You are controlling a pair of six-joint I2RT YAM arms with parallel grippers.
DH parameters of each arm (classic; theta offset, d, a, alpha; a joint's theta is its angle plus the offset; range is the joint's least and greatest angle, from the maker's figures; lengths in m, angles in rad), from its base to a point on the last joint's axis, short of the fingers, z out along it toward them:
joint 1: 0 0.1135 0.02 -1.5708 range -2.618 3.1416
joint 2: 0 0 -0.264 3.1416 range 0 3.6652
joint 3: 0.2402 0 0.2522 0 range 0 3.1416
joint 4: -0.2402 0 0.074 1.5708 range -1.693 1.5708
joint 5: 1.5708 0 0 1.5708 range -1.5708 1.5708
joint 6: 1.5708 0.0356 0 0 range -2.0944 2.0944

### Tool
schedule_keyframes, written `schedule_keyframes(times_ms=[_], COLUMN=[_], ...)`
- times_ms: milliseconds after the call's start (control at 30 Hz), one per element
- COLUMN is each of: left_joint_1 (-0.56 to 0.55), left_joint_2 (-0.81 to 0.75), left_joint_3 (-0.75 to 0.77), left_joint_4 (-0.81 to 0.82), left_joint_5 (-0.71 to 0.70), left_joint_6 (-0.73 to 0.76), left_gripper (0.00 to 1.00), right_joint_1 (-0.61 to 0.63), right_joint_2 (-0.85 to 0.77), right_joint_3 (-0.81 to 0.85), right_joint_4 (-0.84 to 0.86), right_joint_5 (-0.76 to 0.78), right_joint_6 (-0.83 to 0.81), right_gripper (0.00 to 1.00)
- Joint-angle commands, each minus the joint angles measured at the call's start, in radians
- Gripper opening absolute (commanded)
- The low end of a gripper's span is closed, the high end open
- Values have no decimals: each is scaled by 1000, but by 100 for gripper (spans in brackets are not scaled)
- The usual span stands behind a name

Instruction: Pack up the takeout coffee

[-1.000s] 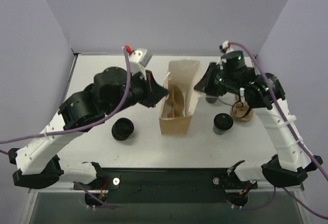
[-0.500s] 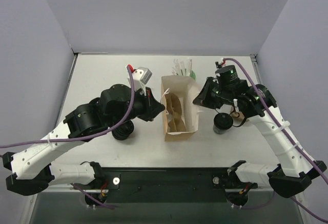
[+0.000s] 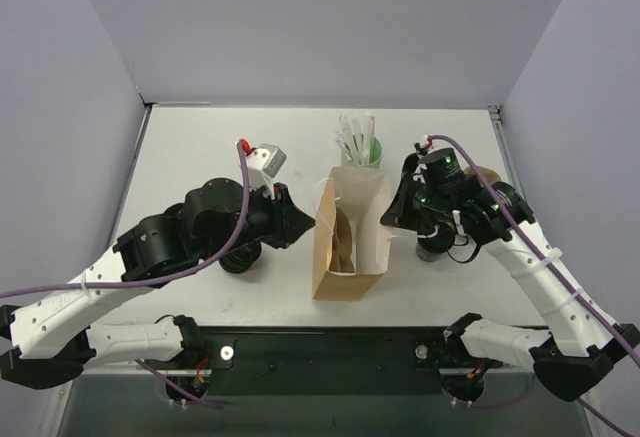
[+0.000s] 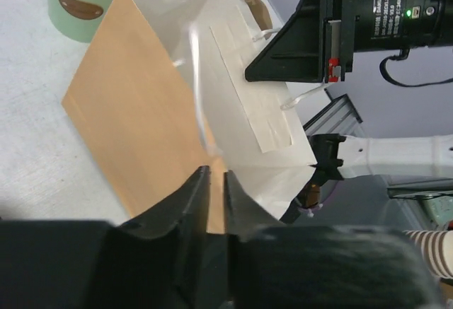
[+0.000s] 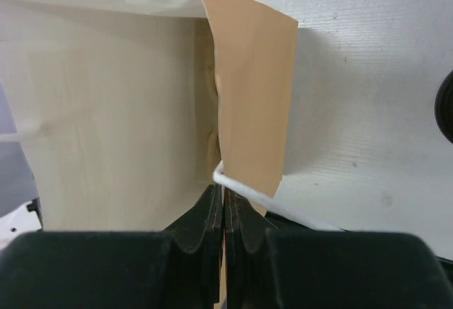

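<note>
Left gripper (image 3: 303,222) stands with its jaws slightly apart at the left rim of the paper bag (image 3: 345,275), having been closed a moment ago. The right gripper (image 3: 390,219) stays clamped on the bag's right rim.

**Top view.** Over the last second both arms have drawn the bag from the middle of the table toward the near edge. It now stands upright between the two grippers with its mouth spread open. The mint-green cup (image 3: 360,150) with straws, which the bag hid before, now shows just beyond the bag's far side. The takeout coffee (image 3: 433,247) stands on the table just right of the bag, partly hidden under the right arm. It is not in the bag. The stack of lids (image 3: 238,257) sits left of the bag, under the left arm.

**Left wrist view.** A narrow gap shows between the two fingers, and the bag's brown edge runs down to it. Whether paper still touches either finger cannot be told.

**Right wrist view.** The fingers are pressed together on the rim, where the brown outer wall meets the pale lining. The white cord handle crosses just above the fingertips.

**Consequence.** The bag appears ready to receive the cup, but packing itself has not begun. The left arm is probably being freed for the fetch. The cup lies on the right side, so that reach would have to cross the bag.
</note>
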Motion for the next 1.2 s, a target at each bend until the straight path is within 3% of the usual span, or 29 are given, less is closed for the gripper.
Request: schedule_keyframes(times_ms=[0,133,233,433,567,667,833,1167], left_joint_1=[-5,-1,2,29,112,181,181,181], left_joint_2=[-26,-78,-130,-56,33,110,181,231], left_joint_3=[34,77,95,236,328,367,375,330], left_joint_4=[-10,-108,-131,-219,-239,-260,-272,-278], left_joint_5=[-31,-210,-268,-363,-279,-75,98,116], left_joint_6=[8,-3,24,164,189,192,218,327], left_gripper=[42,54,64,73,74,73,73,70], right_joint_1=[-38,-68,-71,-68,-28,29,76,136], right_joint_2=[46,115,161,230,229,220,213,226], right_joint_3=[34,85,117,257,291,303,335,392], right_joint_4=[31,2,-12,-75,-79,-85,-105,-139], right_joint_5=[-103,-218,-286,-357,-360,-285,-205,-120], right_joint_6=[-181,-307,-387,-512,-614,-679,-733,-789], right_gripper=[2,1,1,0,1,3,3,3])
